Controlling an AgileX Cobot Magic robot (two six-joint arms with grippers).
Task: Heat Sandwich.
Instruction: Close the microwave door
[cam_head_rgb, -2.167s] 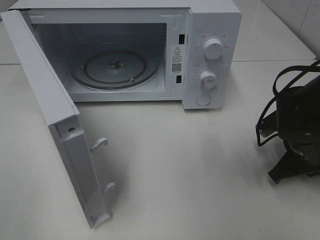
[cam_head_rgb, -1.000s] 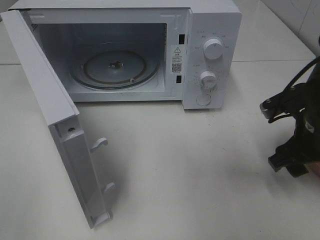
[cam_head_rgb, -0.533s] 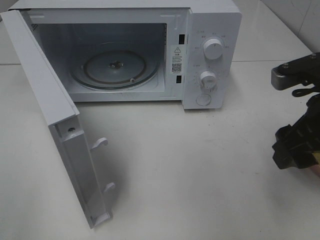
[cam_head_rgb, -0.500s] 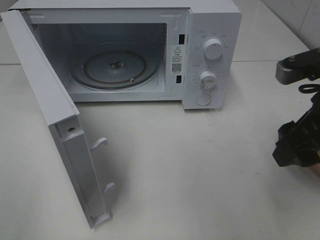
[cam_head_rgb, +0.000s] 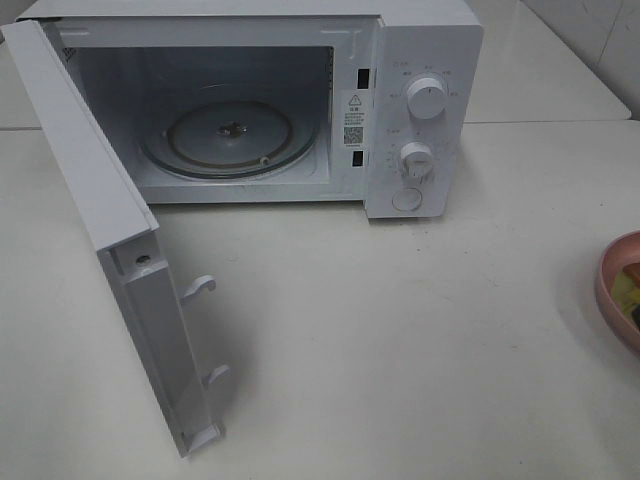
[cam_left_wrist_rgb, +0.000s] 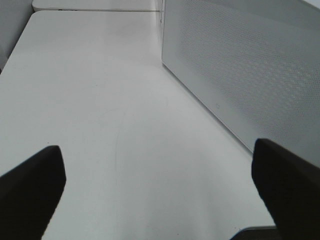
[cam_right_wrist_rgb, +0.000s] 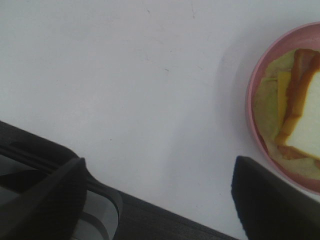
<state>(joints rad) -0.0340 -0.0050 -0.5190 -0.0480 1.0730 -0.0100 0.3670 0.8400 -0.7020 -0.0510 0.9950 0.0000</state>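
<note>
With both sets of jaws spread and empty, I'd grip the pink plate (cam_right_wrist_rgb: 252, 131) by its rim at the counter's (cam_head_rgb: 400, 330) right edge, since the sandwich (cam_right_wrist_rgb: 300, 117) looks soft and loose.

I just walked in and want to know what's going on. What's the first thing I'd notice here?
The big white microwave at the back of the table, with its door swung wide open toward the front left and the glass turntable inside bare. Then a pink plate peeking in at the table's right edge, holding the sandwich. Both grippers are open, holding nothing.
</note>
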